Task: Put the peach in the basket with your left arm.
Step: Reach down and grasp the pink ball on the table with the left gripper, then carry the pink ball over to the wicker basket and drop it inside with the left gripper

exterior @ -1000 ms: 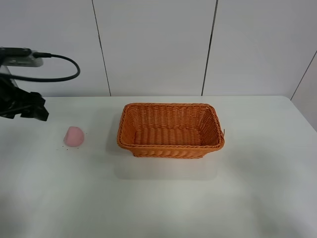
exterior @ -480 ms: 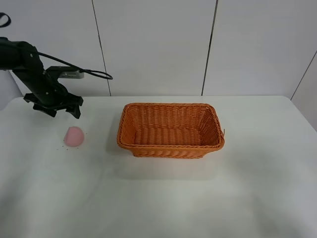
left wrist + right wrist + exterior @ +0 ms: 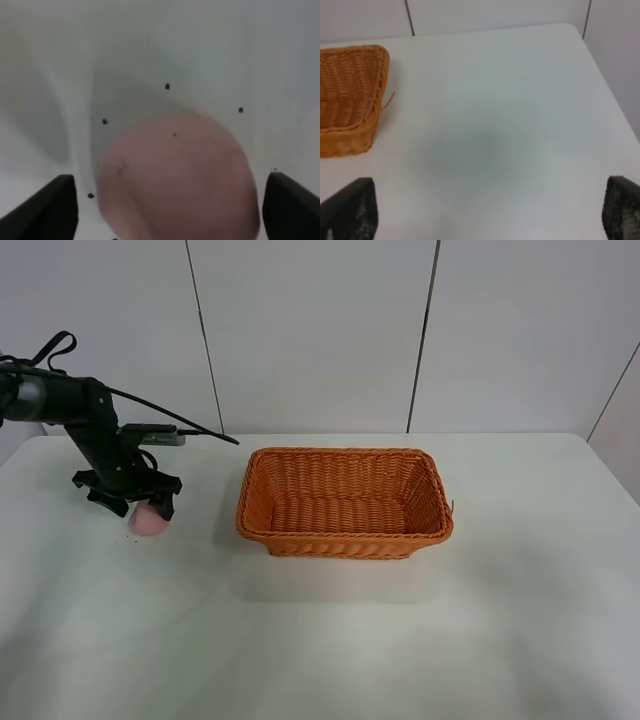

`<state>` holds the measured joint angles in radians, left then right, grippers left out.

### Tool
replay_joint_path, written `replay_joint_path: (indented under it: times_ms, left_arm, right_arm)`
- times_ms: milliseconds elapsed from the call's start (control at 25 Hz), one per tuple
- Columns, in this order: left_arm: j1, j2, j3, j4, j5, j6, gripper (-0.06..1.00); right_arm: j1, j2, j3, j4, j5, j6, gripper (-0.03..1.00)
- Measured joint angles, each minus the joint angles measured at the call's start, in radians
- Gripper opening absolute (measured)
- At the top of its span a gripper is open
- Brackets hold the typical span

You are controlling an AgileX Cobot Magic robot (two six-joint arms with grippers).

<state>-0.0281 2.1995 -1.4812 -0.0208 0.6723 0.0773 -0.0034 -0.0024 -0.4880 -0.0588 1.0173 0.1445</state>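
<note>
The pale pink peach (image 3: 150,524) lies on the white table, left of the orange wicker basket (image 3: 345,541). My left gripper (image 3: 134,503) is open and hangs low right over the peach, a finger on each side. In the left wrist view the peach (image 3: 175,175) fills the space between the two black fingertips (image 3: 50,207), which stand apart from it. My right gripper (image 3: 485,212) is open and empty above bare table; the basket (image 3: 345,135) is at the edge of its view. The basket is empty.
A white panelled wall runs behind the table. A black cable (image 3: 195,430) trails from the left arm toward the basket. Small dark specks (image 3: 167,86) dot the table around the peach. The table's edge and corner (image 3: 580,30) show in the right wrist view.
My left arm has swung in from the far left and come down over the peach. The peach and basket have not moved.
</note>
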Motion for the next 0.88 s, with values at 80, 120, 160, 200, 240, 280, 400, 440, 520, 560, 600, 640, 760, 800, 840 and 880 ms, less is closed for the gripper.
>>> replay_joint_path:
  times_ms: [80, 120, 160, 200, 240, 280, 400, 440, 520, 560, 600, 640, 760, 800, 840, 880]
  left_arm:
    - [0.000, 0.000, 0.000, -0.001, 0.003, 0.000, 0.85]
    - [0.000, 0.000, 0.000, -0.002, 0.003, 0.000, 0.84]
    - [0.000, 0.000, 0.000, -0.002, 0.005, 0.000, 0.82]
    - [0.000, 0.000, 0.000, -0.003, 0.010, -0.002, 0.77]
    - [0.000, 0.000, 0.000, -0.003, 0.014, -0.005, 0.69]
    - [0.000, 0.000, 0.000, -0.004, 0.018, -0.007, 0.58]
    - [0.000, -0.003, 0.000, -0.006, 0.029, -0.017, 0.25]
    - [0.000, -0.014, 0.000, -0.006, 0.032, -0.018, 0.19]
    - [0.000, -0.042, -0.001, -0.006, 0.046, -0.020, 0.13]
    - [0.000, -0.054, -0.007, -0.006, 0.062, -0.022, 0.13]
    - [0.000, -0.071, -0.016, -0.006, 0.087, -0.023, 0.13]
    - [0.000, -0.089, -0.031, -0.006, 0.115, -0.027, 0.13]
    - [0.000, -0.157, -0.092, -0.006, 0.208, -0.040, 0.13]
    - [0.000, -0.181, -0.118, -0.006, 0.237, -0.048, 0.13]
    - [0.000, -0.200, -0.143, -0.006, 0.259, -0.050, 0.13]
    - [0.000, -0.220, -0.164, -0.006, 0.283, -0.053, 0.13]
  right_arm:
    - [0.000, 0.000, 0.000, 0.000, 0.000, 0.000, 0.69]
    - [0.000, 0.000, 0.000, 0.000, 0.000, 0.000, 0.69]
    - [0.000, 0.000, 0.000, 0.000, 0.000, 0.000, 0.69]
    - [0.000, 0.000, 0.000, 0.000, 0.000, 0.000, 0.69]
    - [0.000, 0.000, 0.000, 0.000, 0.000, 0.000, 0.69]
    - [0.000, 0.000, 0.000, 0.000, 0.000, 0.000, 0.69]
    - [0.000, 0.000, 0.000, 0.000, 0.000, 0.000, 0.69]
    - [0.000, 0.000, 0.000, 0.000, 0.000, 0.000, 0.69]
    - [0.000, 0.000, 0.000, 0.000, 0.000, 0.000, 0.69]
    - [0.000, 0.000, 0.000, 0.000, 0.000, 0.000, 0.69]
    - [0.000, 0.000, 0.000, 0.000, 0.000, 0.000, 0.69]
    - [0.000, 0.000, 0.000, 0.000, 0.000, 0.000, 0.69]
    - [0.000, 0.000, 0.000, 0.000, 0.000, 0.000, 0.69]
    - [0.000, 0.000, 0.000, 0.000, 0.000, 0.000, 0.69]
    - [0.000, 0.000, 0.000, 0.000, 0.000, 0.000, 0.69]
    - [0.000, 0.000, 0.000, 0.000, 0.000, 0.000, 0.69]
